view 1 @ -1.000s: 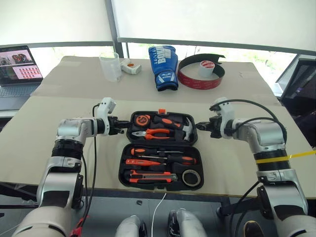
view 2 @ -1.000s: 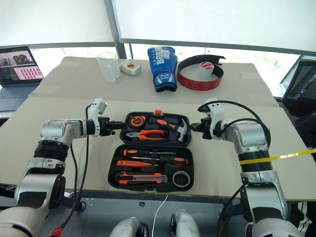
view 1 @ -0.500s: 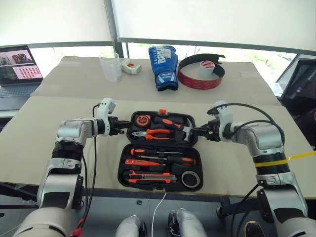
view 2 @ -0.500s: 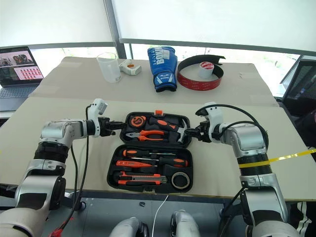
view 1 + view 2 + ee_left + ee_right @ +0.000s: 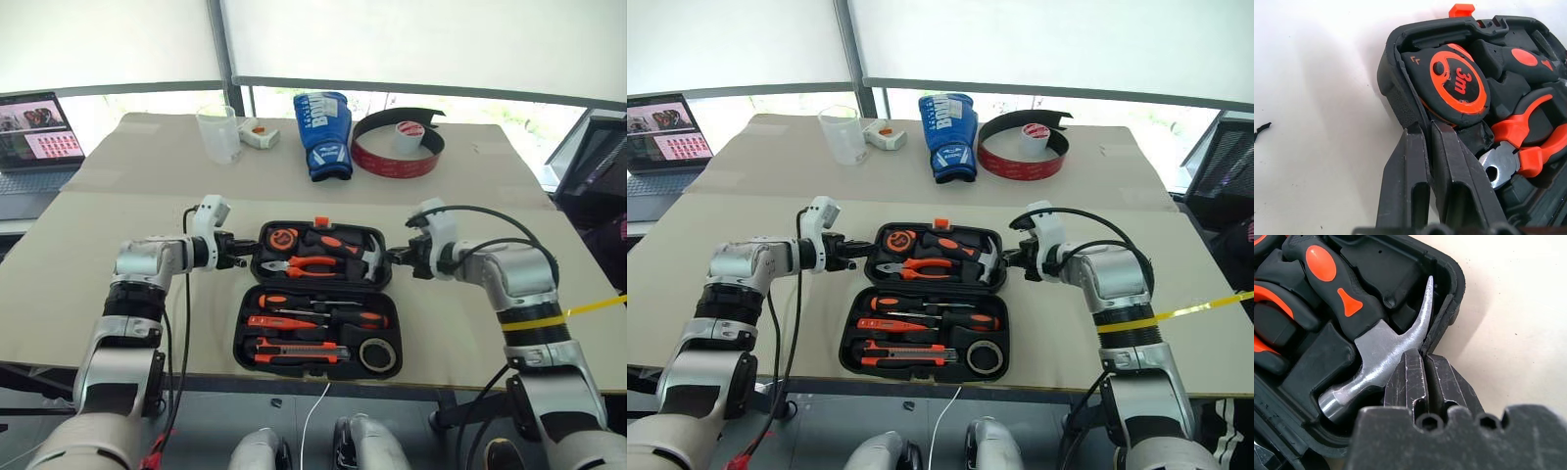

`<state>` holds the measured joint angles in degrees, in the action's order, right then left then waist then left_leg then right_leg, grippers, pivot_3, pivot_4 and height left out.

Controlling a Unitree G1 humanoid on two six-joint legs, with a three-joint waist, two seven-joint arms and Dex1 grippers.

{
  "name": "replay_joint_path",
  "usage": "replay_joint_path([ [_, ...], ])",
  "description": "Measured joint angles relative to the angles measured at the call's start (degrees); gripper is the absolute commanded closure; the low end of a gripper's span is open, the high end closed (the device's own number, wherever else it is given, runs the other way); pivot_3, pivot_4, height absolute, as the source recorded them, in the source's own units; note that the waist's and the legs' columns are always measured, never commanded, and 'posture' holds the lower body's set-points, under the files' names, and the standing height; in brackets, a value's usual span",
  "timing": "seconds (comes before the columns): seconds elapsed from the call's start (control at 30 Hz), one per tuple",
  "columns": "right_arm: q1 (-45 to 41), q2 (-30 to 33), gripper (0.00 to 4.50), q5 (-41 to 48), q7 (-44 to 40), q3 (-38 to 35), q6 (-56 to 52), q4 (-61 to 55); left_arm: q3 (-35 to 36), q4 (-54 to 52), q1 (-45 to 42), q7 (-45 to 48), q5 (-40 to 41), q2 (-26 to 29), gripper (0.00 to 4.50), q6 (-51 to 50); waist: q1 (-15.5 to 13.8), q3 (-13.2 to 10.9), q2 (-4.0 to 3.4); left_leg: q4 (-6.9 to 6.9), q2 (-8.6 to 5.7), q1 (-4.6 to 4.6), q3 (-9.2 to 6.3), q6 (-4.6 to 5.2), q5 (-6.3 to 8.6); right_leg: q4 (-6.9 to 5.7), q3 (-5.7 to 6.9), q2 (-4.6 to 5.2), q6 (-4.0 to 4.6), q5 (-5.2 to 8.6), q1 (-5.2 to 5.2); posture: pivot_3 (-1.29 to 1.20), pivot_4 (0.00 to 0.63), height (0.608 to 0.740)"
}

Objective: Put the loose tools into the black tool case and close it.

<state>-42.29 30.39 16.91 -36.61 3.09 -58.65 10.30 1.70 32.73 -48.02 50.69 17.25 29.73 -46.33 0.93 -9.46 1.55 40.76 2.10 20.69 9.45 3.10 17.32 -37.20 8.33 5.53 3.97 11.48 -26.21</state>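
Observation:
The black tool case (image 5: 239, 343) lies open flat near the table's front edge. Its near half holds the screwdrivers (image 5: 328, 315), the utility knife (image 5: 299, 352) and the dark tape roll (image 5: 379, 354) in their recesses. The far half, with its orange latch (image 5: 320, 221), holds a tape measure (image 5: 1457, 83), pliers (image 5: 299, 264) and a hammer (image 5: 1376, 352). My left gripper (image 5: 243, 260) is shut on the far half's left rim. My right gripper (image 5: 392, 258) is shut on that half's right rim, beside the hammer's claw.
Along the far side of the table stand a clear cup (image 5: 218, 132), a small white device (image 5: 259, 133), a blue boxing glove (image 5: 324, 119) and a red-and-black band (image 5: 400, 143) around a tape roll. A laptop (image 5: 37, 137) sits far left.
My right gripper was already at the case's right rim and has barely moved. The left gripper kept its hold and the case has not moved.

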Motion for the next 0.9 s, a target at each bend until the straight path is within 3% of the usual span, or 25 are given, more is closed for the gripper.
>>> replay_joint_path([
  [0.17, -0.34, -0.21, 4.49, 0.0, 0.37, 0.02, 0.47, 0.07, 0.89, -1.69, 1.33, -0.04, 0.2, 0.02, 4.5, 0.73, 0.13, 0.0, 0.0, 0.0, 0.0, 0.03, 0.01, 0.0, 0.0, 0.0, 0.0, 0.0, 0.0, 0.0, -0.02, 0.0, 0.15, 0.727],
  [0.43, -0.53, -2.15, 4.49, -2.59, 5.43, -2.72, 14.56, -3.23, 6.07, -9.25, 3.9, -4.54, 0.83, -1.92, 4.5, 14.2, -0.09, -0.11, 0.02, -0.01, -0.02, 1.01, 0.05, -0.01, -0.24, 0.0, 0.11, -0.02, 0.48, -0.3, -0.92, 0.0, 0.15, 0.727],
  [0.63, 5.3, -1.7, 4.49, -6.45, 6.92, -2.89, 26.76, -8.07, 5.3, -16.54, 8.7, -4.94, -0.16, -1.94, 4.5, 22.58, -0.12, -0.11, 0.01, -0.21, -0.04, 1.23, 0.05, -0.01, -0.24, 0.1, 0.27, -0.18, 0.47, -0.29, -0.97, 0.0, 0.15, 0.727],
  [0.9, 13.68, -1.75, 4.49, -11.19, 7.7, -2.4, 40.66, -11.45, 3.7, -21.54, 15.12, -5.84, -3.72, -1.38, 4.5, 32.53, -0.18, -0.1, 0.02, -0.37, -0.09, 0.59, 0.05, -0.01, -0.23, 0.27, 0.18, -0.11, -0.01, -0.01, -0.49, 0.0, 0.15, 0.727],
])
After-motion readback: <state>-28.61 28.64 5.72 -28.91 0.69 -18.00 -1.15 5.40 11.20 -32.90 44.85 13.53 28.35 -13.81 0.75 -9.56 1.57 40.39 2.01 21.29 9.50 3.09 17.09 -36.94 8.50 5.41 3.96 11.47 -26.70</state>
